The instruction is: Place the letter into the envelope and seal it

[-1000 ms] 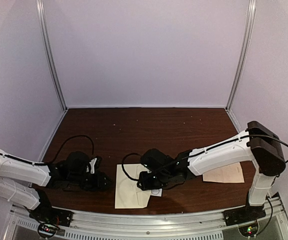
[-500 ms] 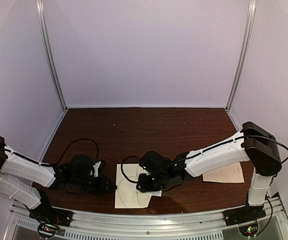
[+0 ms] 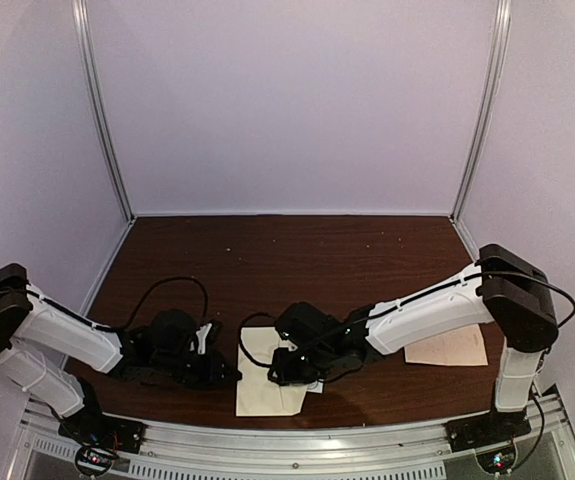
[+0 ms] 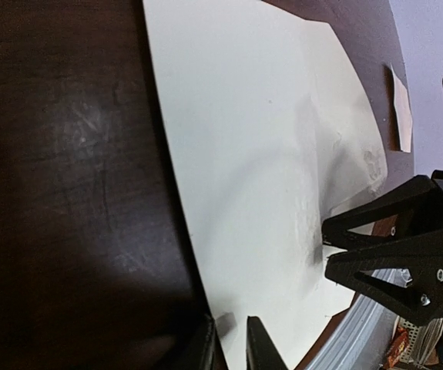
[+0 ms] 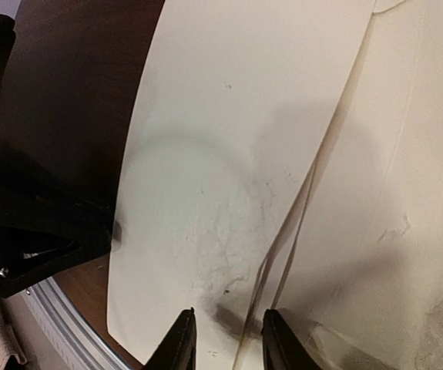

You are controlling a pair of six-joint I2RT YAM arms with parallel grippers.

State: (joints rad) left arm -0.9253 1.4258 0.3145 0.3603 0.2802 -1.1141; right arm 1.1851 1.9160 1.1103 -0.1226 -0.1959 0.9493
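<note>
The cream envelope point(image 3: 267, 388) lies flat near the table's front edge, between my two grippers. My left gripper point(image 3: 230, 375) is low at its left edge. In the left wrist view its fingertips point(image 4: 261, 348) straddle that edge of the envelope point(image 4: 260, 154) with a narrow gap. My right gripper point(image 3: 280, 376) rests on the envelope's upper right part. Its jaws point(image 5: 225, 343) stand apart over a layered paper edge of the envelope point(image 5: 229, 146). A pinkish creased sheet point(image 3: 449, 347), seemingly the letter, lies apart at the right.
A small white sticker card point(image 3: 313, 385) peeks out at the envelope's right edge under the right gripper. The metal rail point(image 3: 297, 440) runs just in front of the envelope. Both arms lie low across the near half of the dark wooden table point(image 3: 287, 260).
My left gripper has slid right to the envelope's left edge and its jaws have narrowed. The envelope has shifted slightly right. The right gripper has barely moved.
</note>
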